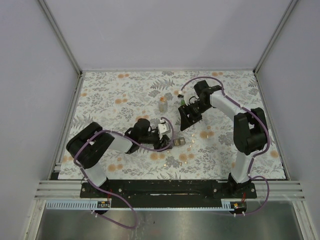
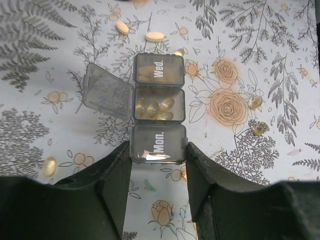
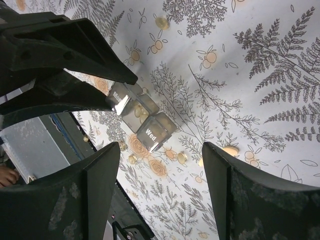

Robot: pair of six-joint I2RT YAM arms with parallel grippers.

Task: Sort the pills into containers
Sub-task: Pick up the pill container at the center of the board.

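Left end effector [image 2: 159, 150], part-closed, clamps the Mon. end of the pill organiser [image 2: 159, 70] on the table [image 2: 45, 115], middle compartment open and part-filled; right end effector [image 3: 161, 147] hangs wide open, empty, probably needing a loose pill [image 2: 154, 36] next.

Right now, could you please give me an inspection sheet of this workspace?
Surface: floral-print tablecloth, lying flat over the table.
Job's things: pill organizer, Mon. and Wed. lids shut, middle compartment open and holding amber capsules; loose capsules and pale oblong tablets lie around it; small clear bottle stands farther back.
Clutter: nothing seen.
Grippers: left gripper closed on the organizer's Mon. end; right gripper open and empty, above the cloth.
Cables: purple cables loop along both arms.
Surroundings: plain pale walls with metal frame posts.
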